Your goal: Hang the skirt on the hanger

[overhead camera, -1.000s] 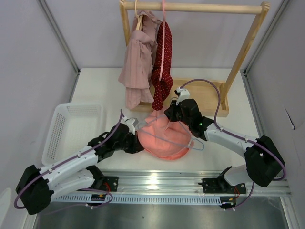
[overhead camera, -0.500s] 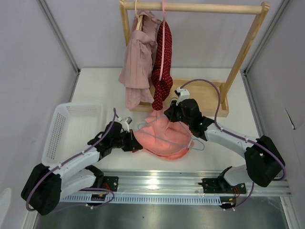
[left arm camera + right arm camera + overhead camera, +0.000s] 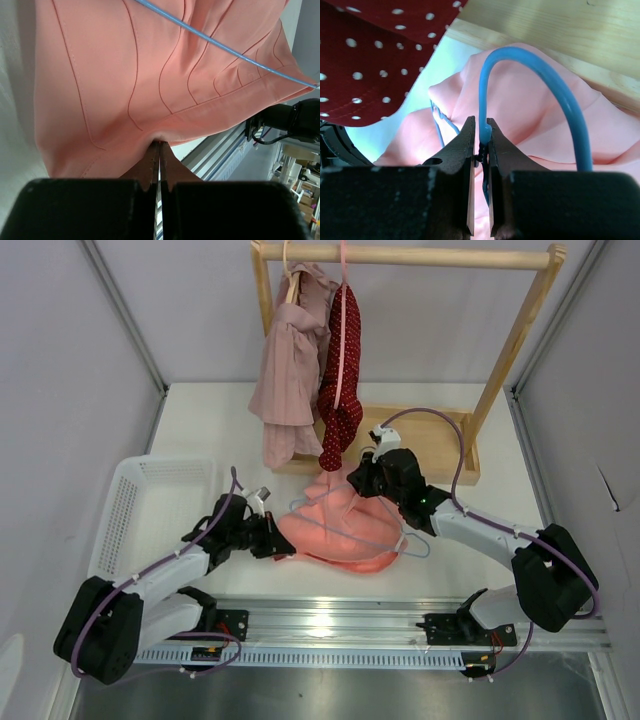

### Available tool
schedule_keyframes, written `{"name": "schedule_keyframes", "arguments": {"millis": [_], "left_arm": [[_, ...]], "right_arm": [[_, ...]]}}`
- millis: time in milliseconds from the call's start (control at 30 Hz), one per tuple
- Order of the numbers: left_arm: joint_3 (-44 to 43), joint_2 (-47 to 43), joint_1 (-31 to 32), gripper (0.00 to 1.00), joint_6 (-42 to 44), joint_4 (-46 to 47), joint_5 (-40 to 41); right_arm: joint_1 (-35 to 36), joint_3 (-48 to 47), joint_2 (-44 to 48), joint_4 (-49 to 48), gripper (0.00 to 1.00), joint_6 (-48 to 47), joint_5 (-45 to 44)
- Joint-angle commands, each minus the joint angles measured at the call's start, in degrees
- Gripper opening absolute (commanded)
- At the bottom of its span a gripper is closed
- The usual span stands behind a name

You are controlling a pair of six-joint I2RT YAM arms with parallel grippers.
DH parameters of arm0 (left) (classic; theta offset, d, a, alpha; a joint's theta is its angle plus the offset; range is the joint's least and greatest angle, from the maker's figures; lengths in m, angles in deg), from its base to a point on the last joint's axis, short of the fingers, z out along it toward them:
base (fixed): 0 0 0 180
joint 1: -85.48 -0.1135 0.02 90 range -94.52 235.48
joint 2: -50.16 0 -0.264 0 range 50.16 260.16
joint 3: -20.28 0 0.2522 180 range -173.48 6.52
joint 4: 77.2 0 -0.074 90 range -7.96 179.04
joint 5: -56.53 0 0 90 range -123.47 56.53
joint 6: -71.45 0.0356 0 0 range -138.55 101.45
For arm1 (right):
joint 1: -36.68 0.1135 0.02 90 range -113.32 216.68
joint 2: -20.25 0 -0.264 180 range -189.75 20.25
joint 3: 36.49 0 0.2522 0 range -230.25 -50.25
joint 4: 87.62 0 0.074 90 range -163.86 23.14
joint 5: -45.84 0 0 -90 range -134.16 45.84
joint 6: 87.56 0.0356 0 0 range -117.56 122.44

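Though pinched — skirt [image 3: 115, 75] beneath hanger [image 3: 483, 100].

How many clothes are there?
3: a mauve one and a dotted red one hang on the rack, and the skirt is on the table. None seem hidden.

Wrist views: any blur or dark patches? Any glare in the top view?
Left wrist: skirt seams sharp, left end effector near-black and soft. Right wrist: hanger hook crisp, right end effector underexposed. Top external: bright glare on the metal rail.
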Motion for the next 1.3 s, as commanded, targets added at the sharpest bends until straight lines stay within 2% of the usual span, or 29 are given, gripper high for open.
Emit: {"name": "schedule_keyframes", "arguments": {"millis": [0,233,367,767,1267], "left_arm": [[0.05,0.0,-1.16,0.0,0.37,2.52,-1.8],[0.31,-0.79,-3.71,0.0,-0.42,2.52,-4.44],[1.1,-0.97,-7.3,0.0,-2.09,5.86,-8.65],[0.49,-1.41,-11.35,0.0,-2.7,6.74,-12.7],[0.57,-1.67,-15.49,0.0,-4.37,9.29,-18.76]], "right_arm": [[-0.73,0.75,0.77,-1.73,0.0,-1.34,0.64],[-2.92,2.68,0.95,-2.08,0.0,-1.87,1.25],[-4.94,3.91,1.21,-2.88,0.0,-1.78,1.34],[-8.64,5.94,0.68,-4.55,0.0,-1.7,3.8],[-9.96,6.2,-0.46,-5.51,0.0,-1.52,4.42]]}}
